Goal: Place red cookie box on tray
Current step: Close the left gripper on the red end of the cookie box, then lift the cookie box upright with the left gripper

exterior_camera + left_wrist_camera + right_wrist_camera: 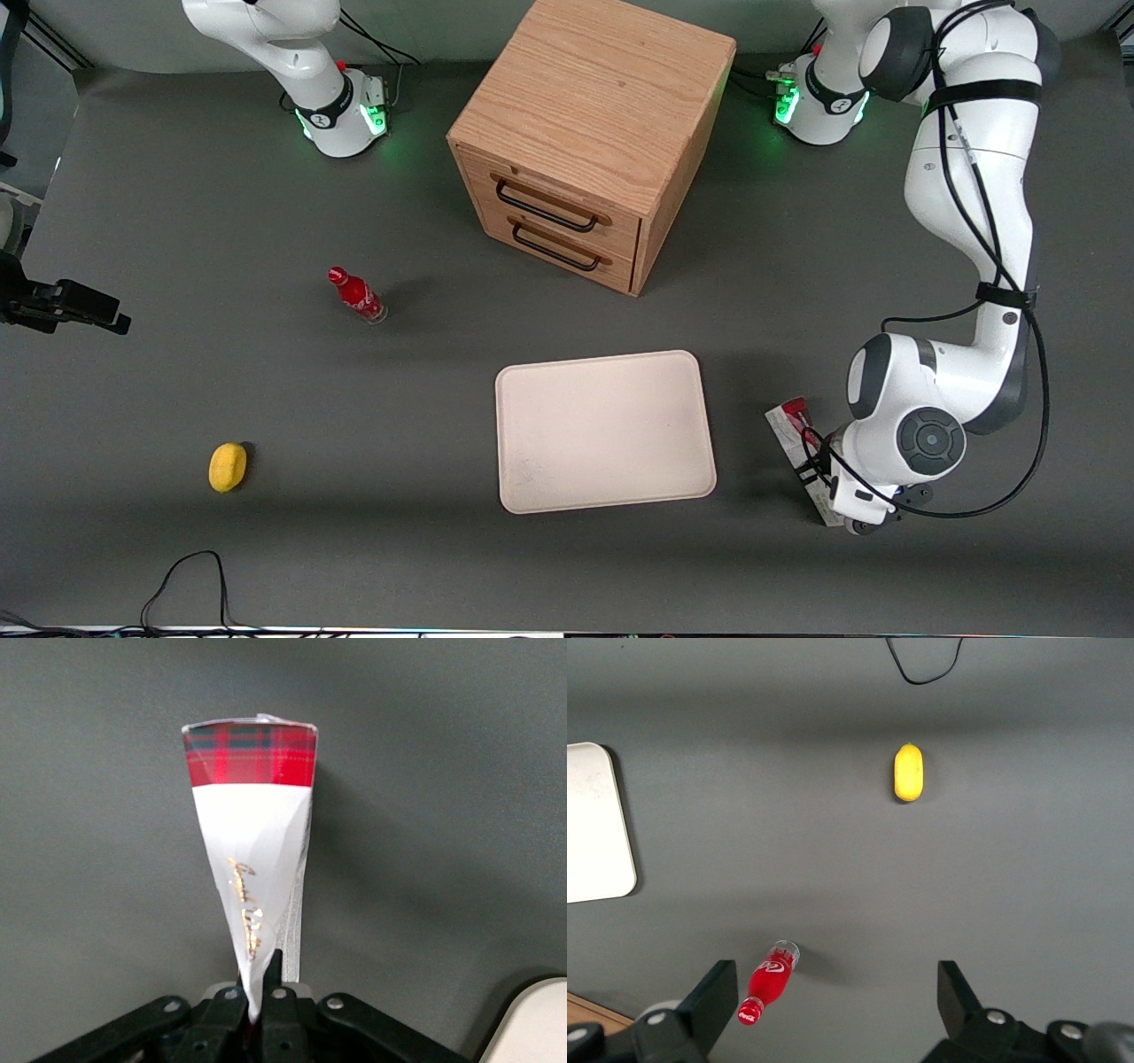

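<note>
My end effector (259, 992) clamped on the box (252, 868), beside the tray (605, 431).
Fingers pinch the middle of the box; its tartan end points away from my wrist. Box sits off the tray, just toward my end of the table (266, 549), near the front edge. Tray bare. Cabinet (589, 142) is farther from the front camera; bottle (357, 295) and lemon (228, 467) lie toward the parked arm's end.

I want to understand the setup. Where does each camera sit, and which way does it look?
Front: high, facing both arms; the gripper grips the red cookie box beside the tray.
Left wrist: looks down along the box.
Right wrist: looks down at table, bottle, lemon.
All three show the tray.
</note>
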Motion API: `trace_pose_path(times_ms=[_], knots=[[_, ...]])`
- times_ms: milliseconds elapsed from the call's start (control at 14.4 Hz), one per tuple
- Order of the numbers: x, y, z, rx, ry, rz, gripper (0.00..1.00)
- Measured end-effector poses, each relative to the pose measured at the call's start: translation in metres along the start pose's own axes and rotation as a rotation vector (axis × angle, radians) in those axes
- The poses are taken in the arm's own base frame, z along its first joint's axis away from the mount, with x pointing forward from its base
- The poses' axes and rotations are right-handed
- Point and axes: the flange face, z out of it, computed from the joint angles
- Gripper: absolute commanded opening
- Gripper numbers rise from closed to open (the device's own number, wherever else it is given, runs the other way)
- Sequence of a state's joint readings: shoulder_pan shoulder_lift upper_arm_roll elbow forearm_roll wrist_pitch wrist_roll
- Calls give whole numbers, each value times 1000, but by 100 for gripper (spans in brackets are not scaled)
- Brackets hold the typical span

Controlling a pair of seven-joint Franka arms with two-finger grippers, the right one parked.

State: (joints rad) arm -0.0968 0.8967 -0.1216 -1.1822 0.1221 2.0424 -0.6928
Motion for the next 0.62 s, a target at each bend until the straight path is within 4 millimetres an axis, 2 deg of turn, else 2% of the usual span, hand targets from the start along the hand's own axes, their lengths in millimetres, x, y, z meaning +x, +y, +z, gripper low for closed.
trace_pose_path(times_ms=[208, 347, 417, 486, 625], knots=[[1, -1, -5, 2, 3, 1, 0], [0, -5, -26, 27, -18, 9, 0], [-3, -9, -49, 45, -33, 22, 0], [-7, -14, -82, 57, -43, 40, 0], [-27, -28, -163, 66, -66, 69, 0]])
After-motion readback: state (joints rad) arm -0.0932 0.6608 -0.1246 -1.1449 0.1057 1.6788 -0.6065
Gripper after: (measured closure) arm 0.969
